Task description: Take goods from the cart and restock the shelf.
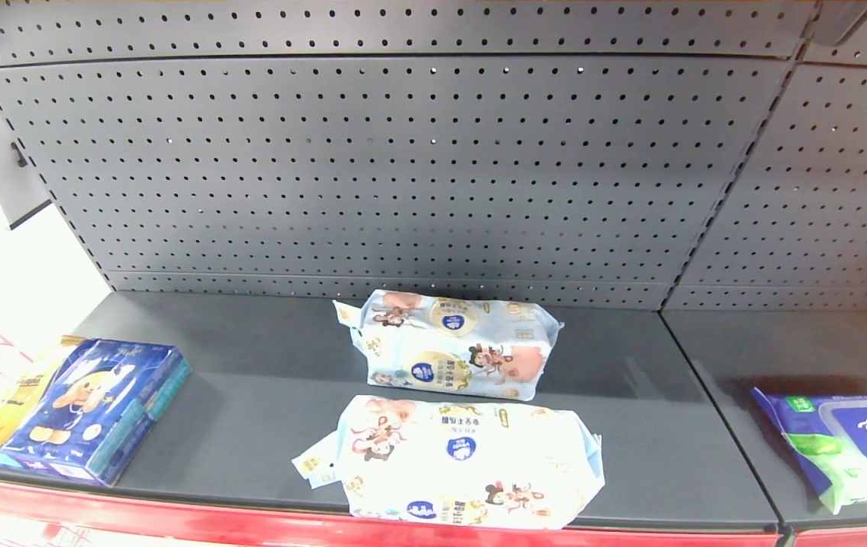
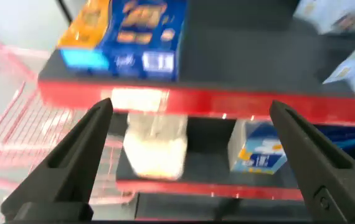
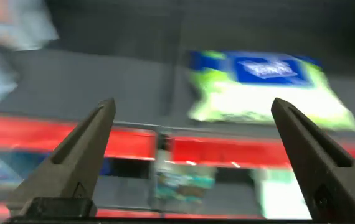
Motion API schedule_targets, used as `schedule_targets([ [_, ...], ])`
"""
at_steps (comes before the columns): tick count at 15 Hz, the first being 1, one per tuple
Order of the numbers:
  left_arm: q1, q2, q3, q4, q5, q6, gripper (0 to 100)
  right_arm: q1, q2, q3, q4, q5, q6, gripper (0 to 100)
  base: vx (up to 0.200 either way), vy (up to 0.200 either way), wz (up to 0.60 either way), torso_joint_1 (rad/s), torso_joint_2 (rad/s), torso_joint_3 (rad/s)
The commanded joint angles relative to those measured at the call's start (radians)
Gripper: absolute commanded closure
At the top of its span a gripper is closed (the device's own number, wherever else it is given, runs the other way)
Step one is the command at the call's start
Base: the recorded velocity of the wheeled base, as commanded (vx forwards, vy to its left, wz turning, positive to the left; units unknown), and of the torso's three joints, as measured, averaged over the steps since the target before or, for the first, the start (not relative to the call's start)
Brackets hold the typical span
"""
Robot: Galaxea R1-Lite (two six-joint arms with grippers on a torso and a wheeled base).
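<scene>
On the matte shelf (image 1: 266,395), pillowy plastic packs (image 1: 463,460) — left fingers (image 2: 71,162) and right fingers (image 3: 71,162) apart.

Shelf (image 1: 266,380) deck bare between blue box (image 1: 91,410), left, and rear wipe pack (image 1: 456,346) with front wipe pack (image 1: 463,463), centre. Bare again toward green pack (image 1: 851,444), right.

**Black Pointy Fingers**

The left gripper (image 2: 191,104) has two black fingers (image 2: 71,165). Each one is long, wide at the bottom and thin at the tip, like a wedge. One has a small round hole (image 2: 322,200) low down. The right gripper (image 3: 194,102) looks just the same.
</scene>
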Motion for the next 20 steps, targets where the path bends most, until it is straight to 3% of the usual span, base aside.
schedule_targets([
  [1, 0.0, -0.008, 0.099, -0.161, -0.091, -0.009, 0, 0.01, -0.047, 0.002, 0.0, -0.049, 0.025, 0, 0.0, 0.0, 0.0, 0.0, 0.0, 0.0],
  [2, 0.0, -0.008, 0.186, -0.297, -0.085, -0.002, 0, 0.01, -0.047, 0.005, -0.003, -0.138, 0.088, 0, 0.0, 0.0, 0.0, 0.0, 0.0, 0.0],
  [3, 0.0, -0.01, 0.191, -0.296, -0.045, -0.021, 0, 0.011, -0.047, 0.003, -0.003, -0.246, 0.145, 0, 0.0, 0.0, 0.0, 0.0, 0.0, 0.0],
  [4, 0.0, -0.01, 0.191, -0.293, -0.042, -0.024, 0, 0.011, -0.047, 0.005, -0.003, -0.249, 0.145, 0, 0.0, 0.0, 0.0, 0.0, 0.0, 0.0],
  [5, 0.0, -0.01, 0.188, -0.293, -0.025, -0.056, 0, 0.011, -0.047, 0.003, -0.003, -0.261, 0.133, 0, 0.0, 0.0, 0.0, 0.0, 0.0, 0.0],
  [6, 0.0, -0.01, 0.188, -0.293, -0.025, -0.056, 0, 0.011, -0.047, 0.005, -0.005, -0.22, 0.101, 0, 0.0, 0.0, 0.0, 0.0, 0.0, 0.0],
  [7, 0.0, -0.01, 0.189, -0.294, -0.026, -0.055, 0, 0.011, -0.047, 0.006, -0.005, -0.099, 0.09, 0, 0.0, 0.0, 0.0, 0.0, 0.0, 0.0],
  [8, 0.0, -0.01, 0.189, -0.294, -0.028, -0.048, 0, 0.011, -0.047, 0.017, -0.005, -0.042, 0.081, 0, 0.0, 0.0, 0.0, 0.0, 0.0, 0.0],
  [9, 0.0, -0.01, 0.189, -0.296, -0.062, 0.002, 0, 0.011, -0.047, 0.035, -0.014, -0.022, 0.087, 0, 0.0, 0.0, 0.0, 0.0, 0.0, 0.0],
  [10, 0.0, -0.01, 0.189, -0.296, -0.069, 0.007, 0, 0.011, -0.047, 0.035, -0.014, -0.025, 0.096, 0, 0.0, 0.0, 0.0, 0.0, 0.0, 0.0],
  [12, 0.002, -0.008, 0.189, -0.294, -0.045, -0.03, 0, 0.011, -0.047, 0.034, -0.012, -0.04, 0.094, 0, 0.0, 0.0, 0.0, 0.0, 0.0, 0.0],
  [20, 0.002, -0.01, 0.189, -0.296, -0.042, -0.03, 0, 0.011, -0.047, 0.034, -0.012, -0.043, 0.098, 0, 0.0, 0.0, 0.0, 0.0, 0.0, 0.0],
])
